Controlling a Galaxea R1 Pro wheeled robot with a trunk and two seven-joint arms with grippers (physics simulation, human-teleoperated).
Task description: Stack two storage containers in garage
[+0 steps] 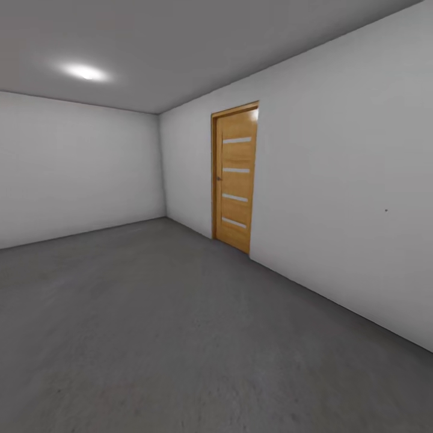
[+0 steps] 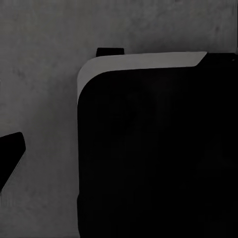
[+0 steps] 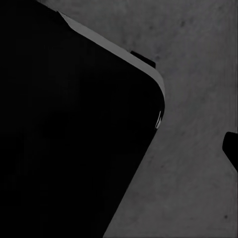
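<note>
Room: the garage, judging by the white-grey walls [image 1: 349, 180], grey ceiling with one light [image 1: 87, 72], and dark concrete floor [image 1: 150, 313].
Door: a wood-panelled door [image 1: 236, 177] stands shut in the right-hand wall, well ahead of the robot.
Floor by the arms: both wrist views look down on the mottled concrete, beside a large black body with a pale rounded edge [image 2: 139, 62], probably the robot's own base, though the view is too dark to be sure.
Left pincer: a dark tip [image 2: 10, 151] at the frame edge may be a finger; I cannot tell whether the pincer is open, closed or holding anything.
Right pincer: a small dark tip [image 3: 231, 146] at the edge, likewise; its state cannot be told.
Containers: not to be placed from here; nothing orange-red lies near either pincer.
Step in hand: travel, I judge, the robot rolling or turning within the garage, between carrying and fetching.
Next move: it calls for finding a container, then bringing a pincer over its rim; if none is held, that means driving back toward the living room.
</note>
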